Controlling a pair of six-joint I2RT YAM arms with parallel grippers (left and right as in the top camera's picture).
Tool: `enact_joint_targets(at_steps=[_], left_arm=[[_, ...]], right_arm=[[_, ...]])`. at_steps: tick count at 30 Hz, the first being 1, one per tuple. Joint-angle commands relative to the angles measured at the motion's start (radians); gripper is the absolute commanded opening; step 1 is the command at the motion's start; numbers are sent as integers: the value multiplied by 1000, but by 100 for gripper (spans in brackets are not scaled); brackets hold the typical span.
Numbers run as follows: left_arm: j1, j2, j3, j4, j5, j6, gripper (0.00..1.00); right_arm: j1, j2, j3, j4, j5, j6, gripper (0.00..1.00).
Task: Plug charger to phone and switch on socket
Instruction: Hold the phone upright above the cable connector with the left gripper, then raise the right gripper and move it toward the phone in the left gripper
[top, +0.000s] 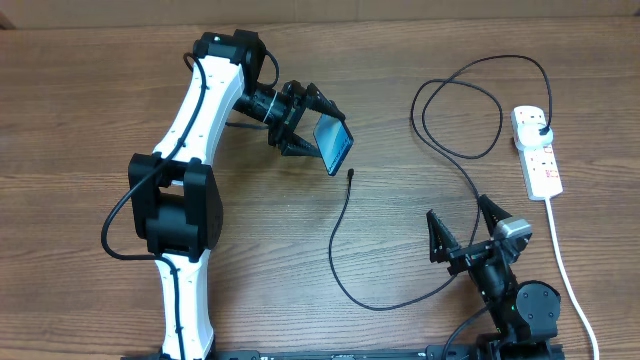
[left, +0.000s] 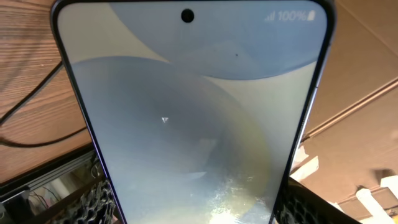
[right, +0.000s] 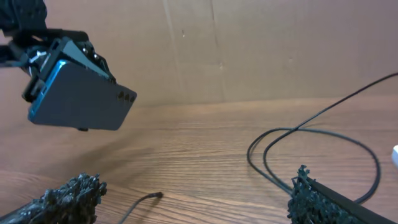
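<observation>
Left end effector (top: 312, 132) clamped on phone (top: 335, 145), held off the tabletop (top: 100, 90). Right end effector (top: 457, 207) wide open, empty. Charger (top: 352, 172) tip lies loose near phone, other end in socket (top: 545, 172) — plugging in and switching on both look undone.

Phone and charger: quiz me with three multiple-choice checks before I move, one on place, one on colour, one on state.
1. The phone is: A held up in the left gripper; B lying flat; C leaning, unheld.
2. The charger cable is: A white; B black; C red.
3. The right gripper jaws are: A shut on the connector; B open, empty; C shut on the phone.

Answers: A, the right wrist view shows it clamped in mid-air; B, it reads black all along; B, the jaws are spread with nothing between them.
</observation>
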Motion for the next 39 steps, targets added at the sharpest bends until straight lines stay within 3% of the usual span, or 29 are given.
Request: enact_joint_targets(at_steps=[1, 9, 21, 30, 34, 39], left_arm=[[5, -6, 31, -6, 19, 14, 19], [5, -6, 31, -2, 20, 21, 19], [5, -6, 31, -7, 24, 20, 19], [5, -6, 31, -10, 61, 19, 18], [5, -6, 31, -13, 161, -64, 18], [5, -6, 31, -13, 163, -157, 12]], right_arm=[[-2, -9, -10, 8, -40, 58, 100], [-2, -5, 4, -3, -82, 82, 100], [-2, 72, 152, -180, -95, 81, 100], [-2, 231, 296, -237, -154, 85, 100], [-2, 347, 359, -284, -170, 107, 100], [-2, 462, 395, -338, -171, 107, 100]])
